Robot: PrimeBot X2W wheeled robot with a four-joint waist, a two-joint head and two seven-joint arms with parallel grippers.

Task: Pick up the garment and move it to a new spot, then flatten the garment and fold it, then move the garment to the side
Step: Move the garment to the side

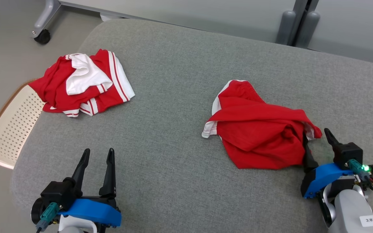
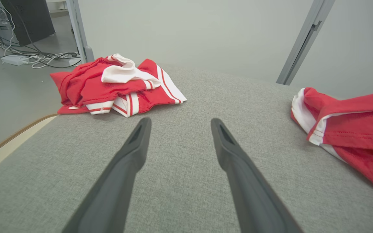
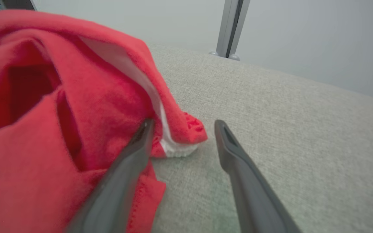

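Grippers, two. My left gripper [image 1: 99, 151]: fingers spread, empty, at the near edge of the grey table top. My right gripper [image 1: 316, 137]: fingers spread, a hem corner of the crumpled red garment [image 1: 257, 136] between them, unclamped. Garments, two: second red-and-white garment [image 1: 86, 84] lies far left. Left wrist view adds floor cables [image 2: 28, 56]; head view adds a perforated cream seat [image 1: 11, 126].

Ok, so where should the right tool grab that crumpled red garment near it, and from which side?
Take the loose corner with the white hem at the garment's near-right end, probably coming in low from the robot's right. It juts out clear of the bunched folds and lies between the right tool's open jaws.
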